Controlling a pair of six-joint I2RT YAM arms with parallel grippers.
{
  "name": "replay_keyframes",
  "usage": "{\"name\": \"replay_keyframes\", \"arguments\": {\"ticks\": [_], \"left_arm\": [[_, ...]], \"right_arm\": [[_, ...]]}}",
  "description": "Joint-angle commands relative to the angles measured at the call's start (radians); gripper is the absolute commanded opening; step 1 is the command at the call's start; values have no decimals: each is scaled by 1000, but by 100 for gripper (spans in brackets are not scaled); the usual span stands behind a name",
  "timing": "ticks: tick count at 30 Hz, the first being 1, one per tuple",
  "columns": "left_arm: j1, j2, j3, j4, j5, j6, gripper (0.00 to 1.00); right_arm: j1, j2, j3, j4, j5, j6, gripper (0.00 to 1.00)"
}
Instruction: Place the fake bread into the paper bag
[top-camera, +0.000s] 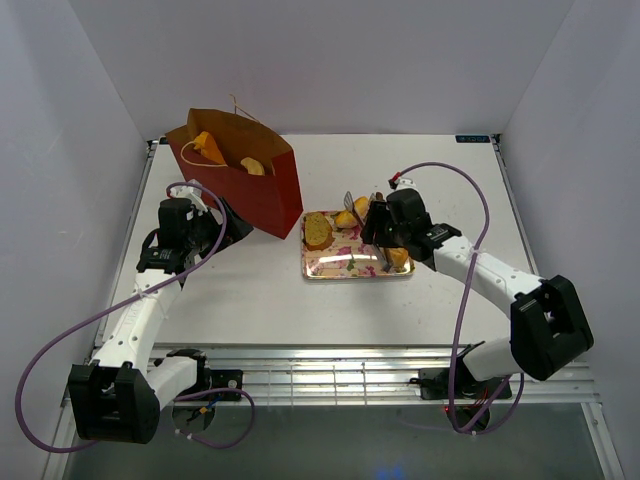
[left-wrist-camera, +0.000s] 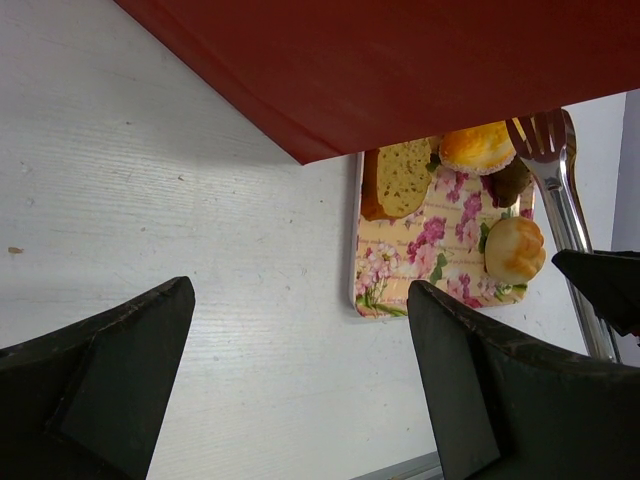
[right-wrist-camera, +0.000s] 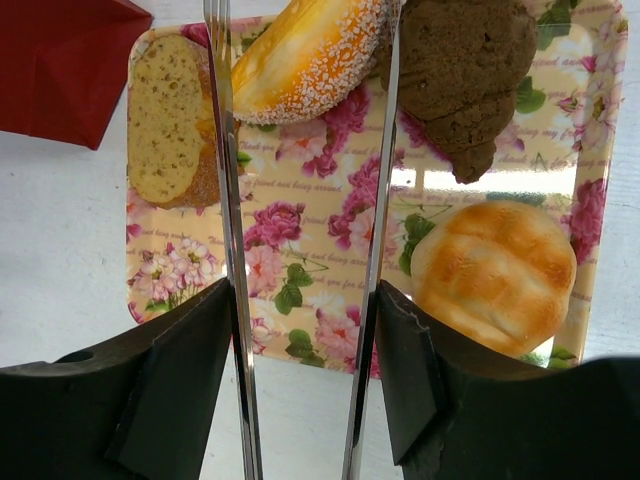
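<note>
The bag (top-camera: 265, 195) stands open at the far left of the surface (top-camera: 250, 300). Two pieces of bread lie in it, an orange one (top-camera: 208, 148) and a paler one (top-camera: 252, 165). Both are half sunk below the rim, so their kinds are hard to make out.

The other pieces sit on a floral tray (top-camera: 335, 265) just right of the bag: a toast slice (right-wrist-camera: 165, 120), a sugared bun (right-wrist-camera: 310, 55), a brown croissant (right-wrist-camera: 465, 70) and a round roll (right-wrist-camera: 495, 275). In the right wrist view the top edge cuts off the bun and croissant. From above, the right arm covers much of the tray and only part of the roll shows.

The right pincer (right-wrist-camera: 305, 300) grips a pair of tongs (right-wrist-camera: 228, 180), with one finger pressed to the outside of each blade. The blades stand apart over the tray and reach toward the bun. Their tips run out of the right wrist view. In the left wrist view one forked tip lies close by the bun, but I cannot tell whether it touches.

The left pincer (left-wrist-camera: 300, 300) is spread wide and empty, high over the surface beside the bag. Its camera catches only the bag's red wall, not the mouth.
</note>
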Motion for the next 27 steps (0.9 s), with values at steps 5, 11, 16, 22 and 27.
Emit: {"name": "replay_keyframes", "arguments": {"ticks": [5, 11, 16, 22, 27], "left_arm": [[-3, -23, -2, 17, 19, -7, 98], [-3, -24, -5, 18, 22, -8, 98], [-4, -25, -5, 20, 27, -10, 98], [-3, -23, -7, 22, 28, -11, 98], [-4, -20, -10, 25, 36, -13, 98]], "right_arm": [[-4, 24, 90, 25, 16, -15, 61], [-3, 37, 121, -15, 45, -19, 58], [-3, 38, 142, -37, 74, -36, 58], [-3, 26, 150, -41, 63, -45, 56], [-3, -11, 138, -52, 75, -42, 56]]}}
